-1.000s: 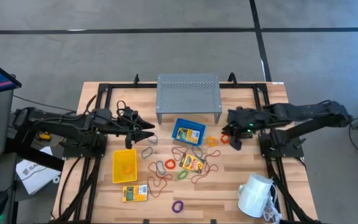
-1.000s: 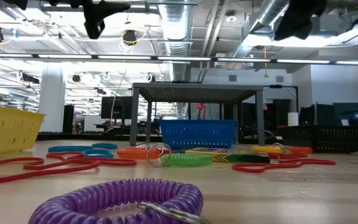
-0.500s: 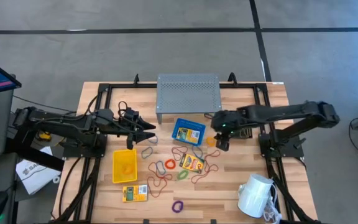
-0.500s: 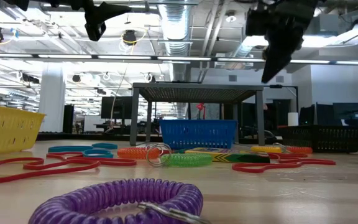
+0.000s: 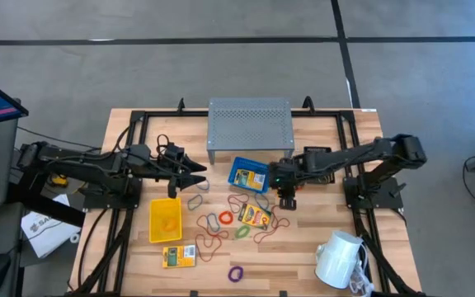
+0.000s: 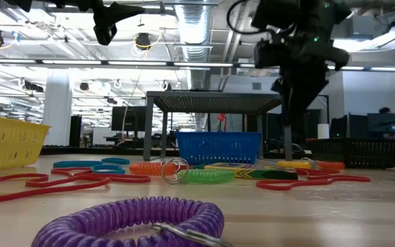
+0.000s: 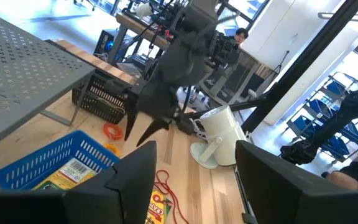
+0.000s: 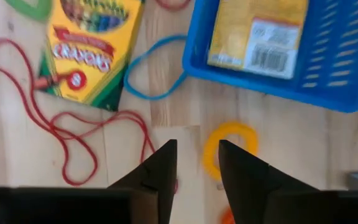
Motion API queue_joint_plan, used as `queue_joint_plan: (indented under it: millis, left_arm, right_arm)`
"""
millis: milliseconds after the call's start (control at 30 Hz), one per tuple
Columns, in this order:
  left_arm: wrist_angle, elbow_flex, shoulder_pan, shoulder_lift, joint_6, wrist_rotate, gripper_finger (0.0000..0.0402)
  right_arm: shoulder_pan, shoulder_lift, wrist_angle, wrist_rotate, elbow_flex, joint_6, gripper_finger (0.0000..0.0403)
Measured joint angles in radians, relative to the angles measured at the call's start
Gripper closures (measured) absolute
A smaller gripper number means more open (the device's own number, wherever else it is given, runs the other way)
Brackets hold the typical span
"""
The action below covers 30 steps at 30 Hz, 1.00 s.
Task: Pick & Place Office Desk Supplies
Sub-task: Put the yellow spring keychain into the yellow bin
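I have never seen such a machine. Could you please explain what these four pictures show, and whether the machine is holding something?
It is a robot with two dark arms at a wooden table, each ending in a two-finger gripper. One camera looks down from above, one sits at table height, and one rides on each wrist.

On the table lie thin coloured loops, a purple coil, crayon packets, a yellow bin, a blue bin with a packet inside, a grey metal riser and a white lamp.

The left gripper waits open near the yellow bin. The right gripper reaches beside the blue bin, fingers apart above a yellow loop. Neither holds anything.
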Motion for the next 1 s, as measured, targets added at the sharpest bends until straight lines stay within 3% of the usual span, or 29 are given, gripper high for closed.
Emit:
queue_joint_plan:
  millis: [167,567,1000]
  left_arm:
    - [0.000,0.000,0.000,0.000,0.000,0.000,0.0188]
    - [-0.001,0.000,0.000,0.000,0.015,0.001,0.0188]
    - [0.003,0.000,0.000,-0.001,0.015,0.022,0.0188]
  right_arm:
    - [-0.008,0.057,0.020,-0.019,-0.024,-0.006,0.0285]
    - [-0.074,0.115,0.049,-0.019,-0.032,0.017,0.0225]
    - [-0.087,0.177,0.068,-0.033,-0.039,-0.015,0.0244]
